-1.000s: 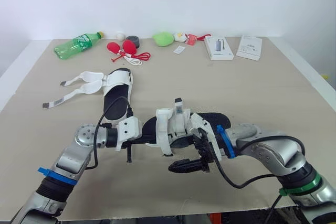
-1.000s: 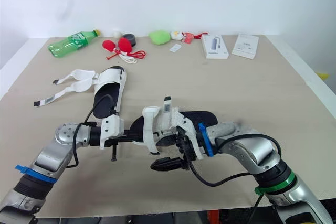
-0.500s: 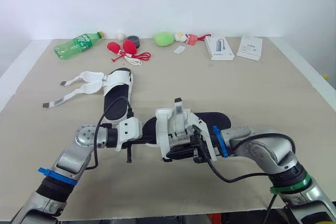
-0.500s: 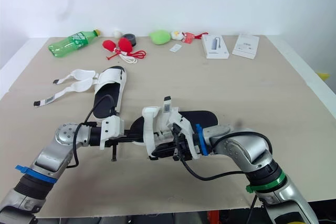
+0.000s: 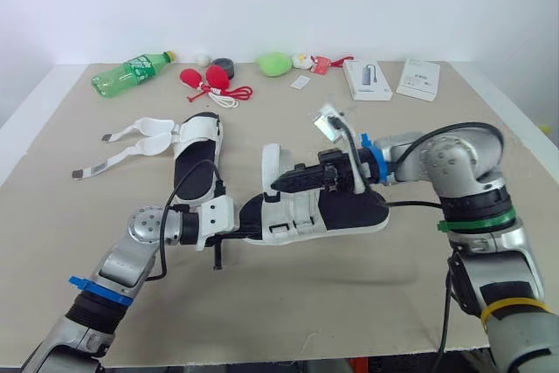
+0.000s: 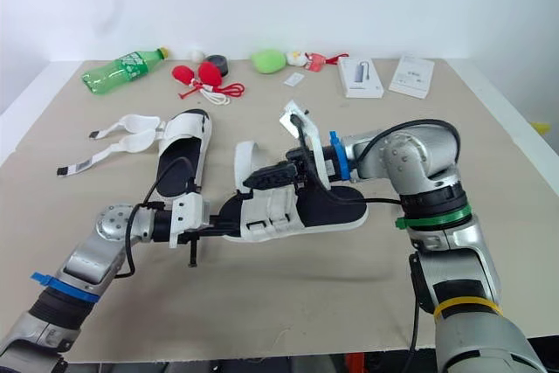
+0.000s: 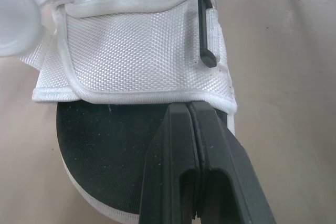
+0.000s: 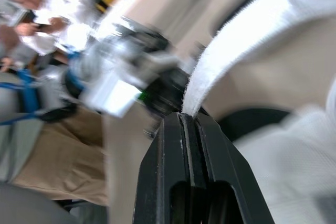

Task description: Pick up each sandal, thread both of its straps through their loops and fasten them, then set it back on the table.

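Right arm shift: a second ago the right gripper (image 5: 278,186) sat low at the near edge of the sandal; it now comes in from the far right, above the footbed.
Sandal shift: the near sandal (image 5: 349,207) was tipped up between both grippers and now lies flatter.
Head views, near sandal: it lies mid-table (image 5: 393,290), toe toward the robot's right, held at its left end.
Head views, left gripper: the left gripper (image 5: 238,231) is clamped on the sandal's left end, low by the table.
Head views, right gripper: it is pinched on a white strap (image 5: 271,162) that arches up from the upper.
Head views, far sandal: the far sandal (image 5: 196,159) lies well apart on the left with both straps loose, untouched.
Left wrist view, grip: the fingers (image 7: 176,129) are pressed together on the black sole edge, just below the white mesh panel (image 7: 136,51).
Left wrist view, loop: a black loop (image 7: 206,35) sits at the panel's side.
Right wrist view, grip: the fingers (image 8: 170,135) are closed with the strap end running out between them, in a slack curve.
Right wrist view, background: a person (image 8: 31,3) sits behind, blurred.
Doing it well: I judge threading is under way. Hold the left end steady as an anchor, keep the strap flat and untwisted, and lead its tip squarely at the loop before pulling through.
Risk: a hard pull could drag the sole out of the left pinch.
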